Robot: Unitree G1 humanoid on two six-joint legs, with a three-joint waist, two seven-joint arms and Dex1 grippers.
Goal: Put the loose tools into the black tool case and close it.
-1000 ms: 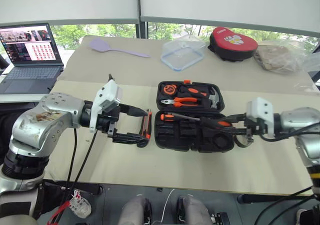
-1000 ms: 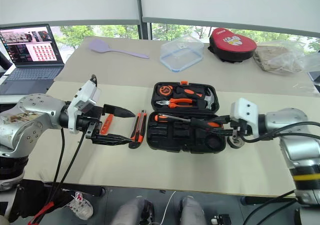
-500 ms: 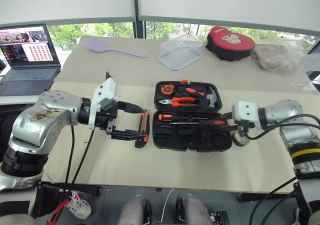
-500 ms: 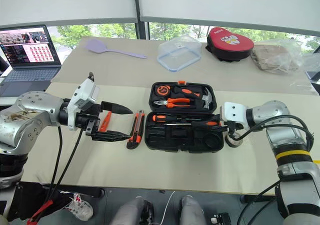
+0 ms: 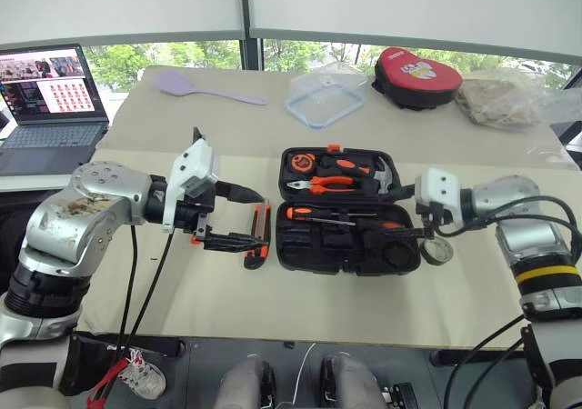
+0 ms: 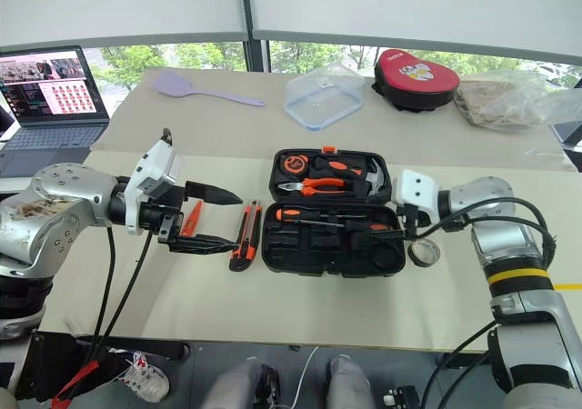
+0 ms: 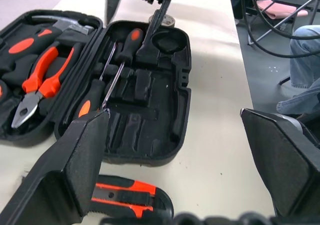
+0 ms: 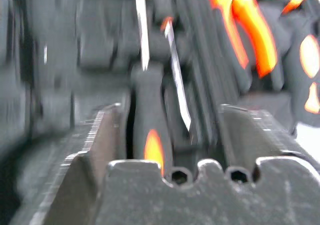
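The right gripper (image 6: 393, 220) reaches in over the right end of the black tool case (image 6: 332, 211), its two fingers spread apart on either side of a screwdriver handle (image 8: 150, 130) that lies in the case's front half; the handle sits between the fingers without being pinched. Two screwdrivers (image 7: 112, 72) rest side by side in that front half, shafts pointing in opposite directions. The case lies open on the table (image 6: 300, 309), its rear half holding the orange-handled pliers (image 6: 318, 184), a hammer (image 6: 376, 178) and a tape measure (image 6: 295, 164). Just beside the right gripper, off the case's right end, a small grey roll of tape (image 6: 422, 253) lies on the table. The left gripper (image 6: 218, 218) hovers to the left of the case with its fingers wide apart, holding nothing. Between it and the case lies the utility knife (image 6: 244, 236), and a third screwdriver (image 6: 191, 220) lies behind that gripper.
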